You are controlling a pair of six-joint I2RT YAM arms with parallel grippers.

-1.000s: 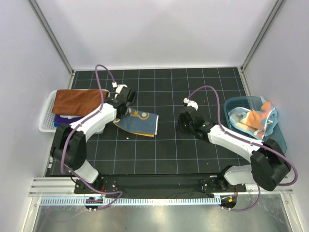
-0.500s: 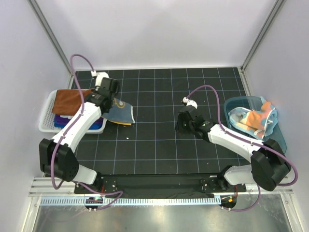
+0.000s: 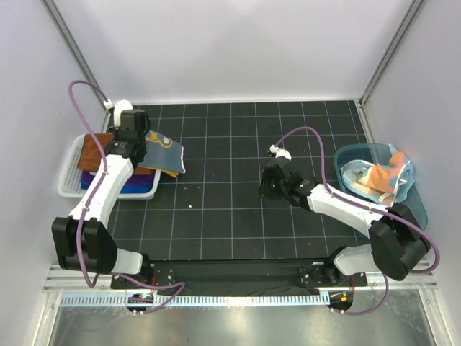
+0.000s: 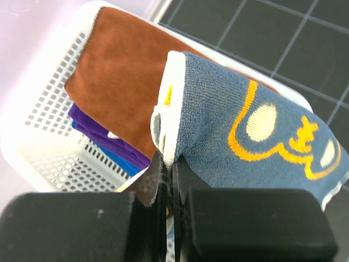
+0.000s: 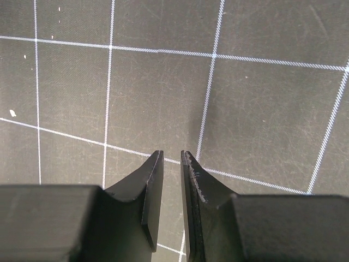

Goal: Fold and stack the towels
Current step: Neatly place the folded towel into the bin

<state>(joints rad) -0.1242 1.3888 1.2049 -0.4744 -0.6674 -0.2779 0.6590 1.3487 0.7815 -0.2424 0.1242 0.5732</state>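
Black gridded bench [image 3: 230, 216] under both arms. Teal tub [image 3: 420, 205] sits well to the right of the right jaws, with a loose heap of towels [image 3: 378, 176] inside, orange and pale ones mixed. White slatted basket [image 3: 68, 180] is just below and left of the left jaws. Stack in it: rust brown towel [image 4: 120, 82] on top, purple towel [image 4: 95, 128] under that, blue towel [image 4: 128, 164] lower. Left jaws are clamped on the white-trimmed edge of the blue-grey towel [image 4: 262, 136] with yellow print. It hangs folded from them over the basket's right rim and overlaps the brown one; contact unclear. Right jaws show a narrow gap with nothing between, pointing down at bare bench beside a grid line.
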